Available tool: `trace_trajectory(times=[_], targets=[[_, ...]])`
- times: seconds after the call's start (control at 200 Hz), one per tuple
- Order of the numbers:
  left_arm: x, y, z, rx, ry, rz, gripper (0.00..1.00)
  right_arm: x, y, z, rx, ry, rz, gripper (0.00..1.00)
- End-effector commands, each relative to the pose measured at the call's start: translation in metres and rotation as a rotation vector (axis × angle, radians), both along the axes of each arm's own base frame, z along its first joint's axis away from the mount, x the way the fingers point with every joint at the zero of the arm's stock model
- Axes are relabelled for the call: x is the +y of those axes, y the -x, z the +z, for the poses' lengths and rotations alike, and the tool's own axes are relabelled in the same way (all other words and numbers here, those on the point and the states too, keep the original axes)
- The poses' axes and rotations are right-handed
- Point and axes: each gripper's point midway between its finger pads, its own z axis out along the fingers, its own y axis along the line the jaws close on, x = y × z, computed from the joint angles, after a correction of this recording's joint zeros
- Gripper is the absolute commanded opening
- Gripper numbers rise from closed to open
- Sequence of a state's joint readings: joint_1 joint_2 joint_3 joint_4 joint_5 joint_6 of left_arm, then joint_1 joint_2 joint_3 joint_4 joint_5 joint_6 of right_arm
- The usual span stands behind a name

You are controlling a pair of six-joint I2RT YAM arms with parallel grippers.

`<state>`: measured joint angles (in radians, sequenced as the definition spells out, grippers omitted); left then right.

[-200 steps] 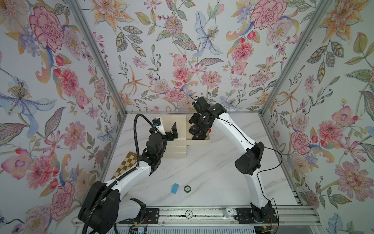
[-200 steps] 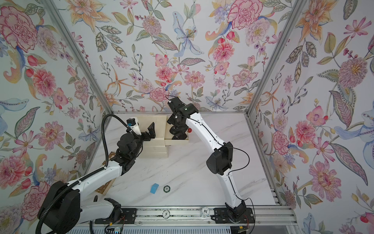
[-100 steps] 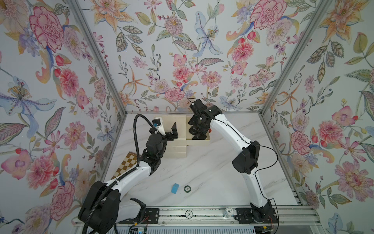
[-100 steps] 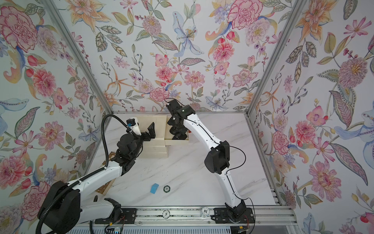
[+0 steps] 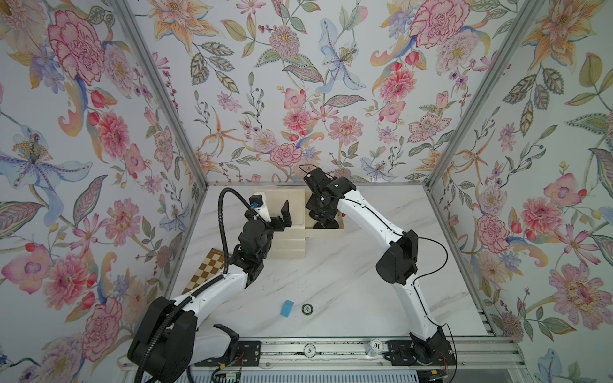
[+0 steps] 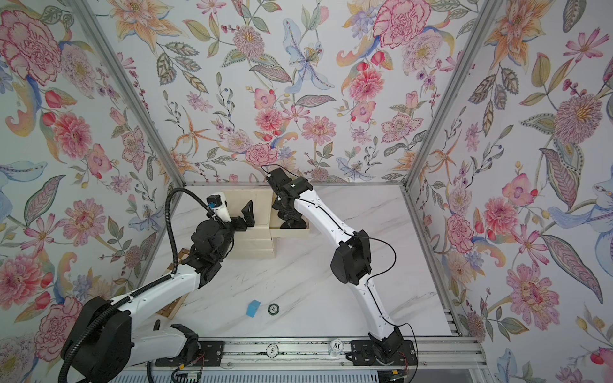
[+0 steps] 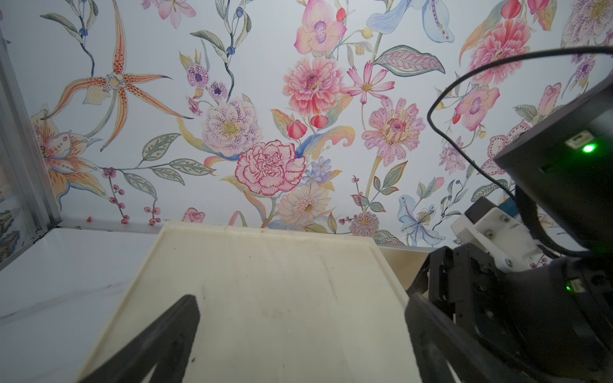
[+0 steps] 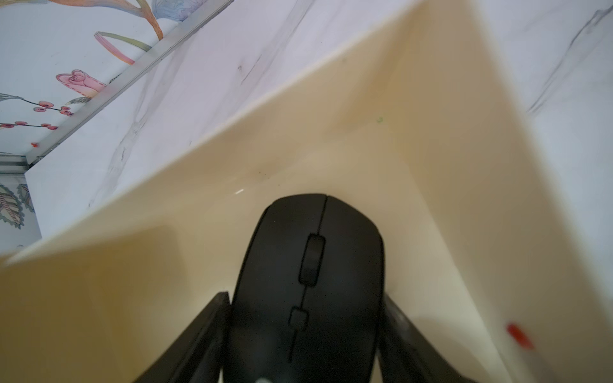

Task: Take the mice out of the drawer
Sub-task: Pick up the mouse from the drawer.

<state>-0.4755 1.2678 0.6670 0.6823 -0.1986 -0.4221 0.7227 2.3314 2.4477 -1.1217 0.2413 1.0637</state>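
black mouse (image 8: 308,252), right wrist view: lies wheel side up on the floor of the cream drawer (image 8: 431,159), close to an inner corner. right gripper (image 8: 305,296) straddles it with one finger against each flank, still closing on the mouse. mouse looks seated on the drawer floor.

left wrist view: left gripper (image 7: 298,348) is spread wide with nothing between the fingers. cream top of the drawer unit (image 7: 265,282) lies under it. right arm (image 7: 564,215) is close alongside.

both top views: drawer unit (image 5: 285,245) (image 6: 252,245) is at frame centre near the back wall, with the drawer (image 5: 331,231) (image 6: 292,232) pulled out at its right. right gripper (image 5: 320,217) (image 6: 287,217) is down inside the drawer; can't separate the mouse from the dark fingers here. left gripper (image 5: 286,215) (image 6: 248,217) is over the unit top, fingers apart. blue block (image 5: 287,308) (image 6: 253,308) and round chip (image 5: 307,309) (image 6: 273,309) sit side by side at lower centre, well apart from the unit. checkerboard (image 5: 212,268) is partly under the left arm.
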Motion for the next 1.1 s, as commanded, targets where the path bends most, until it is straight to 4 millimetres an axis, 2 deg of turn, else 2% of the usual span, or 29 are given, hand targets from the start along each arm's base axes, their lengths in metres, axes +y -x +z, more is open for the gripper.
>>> trace_trajectory(times=[0.0, 0.135, 0.215, 0.355, 0.575, 0.711, 0.956, 1.031, 1.096], targets=[[0.002, 0.005, -0.029, 0.080, -0.030, 0.013, 1.00, 0.003, 0.002, -0.009, -0.017, 0.080, 0.046, 0.64], [0.001, 0.006, -0.029, 0.081, -0.033, 0.009, 1.00, 0.008, 0.002, -0.001, -0.051, 0.098, 0.082, 0.54], [0.002, 0.006, -0.029, 0.083, -0.034, 0.010, 1.00, 0.011, 0.001, 0.010, -0.091, 0.108, 0.106, 0.54], [0.003, 0.007, -0.028, 0.087, -0.032, 0.011, 1.00, 0.018, 0.001, 0.042, -0.201, 0.136, 0.156, 0.54], [0.001, 0.007, -0.024, 0.093, -0.033, 0.004, 1.00, 0.014, 0.004, 0.088, -0.320, 0.172, 0.208, 0.54], [0.001, 0.007, -0.018, 0.090, -0.029, 0.006, 1.00, 0.003, -0.001, 0.110, -0.365, 0.164, 0.216, 0.54], [0.001, 0.003, -0.008, 0.089, -0.032, 0.013, 1.00, -0.011, -0.009, 0.133, -0.402, 0.110, 0.248, 0.55], [-0.001, 0.002, -0.004, 0.087, -0.037, 0.006, 1.00, -0.022, -0.014, 0.141, -0.413, 0.098, 0.268, 0.55], [-0.002, 0.002, 0.000, 0.085, -0.046, -0.001, 1.00, -0.040, -0.021, 0.148, -0.417, 0.090, 0.274, 0.55]])
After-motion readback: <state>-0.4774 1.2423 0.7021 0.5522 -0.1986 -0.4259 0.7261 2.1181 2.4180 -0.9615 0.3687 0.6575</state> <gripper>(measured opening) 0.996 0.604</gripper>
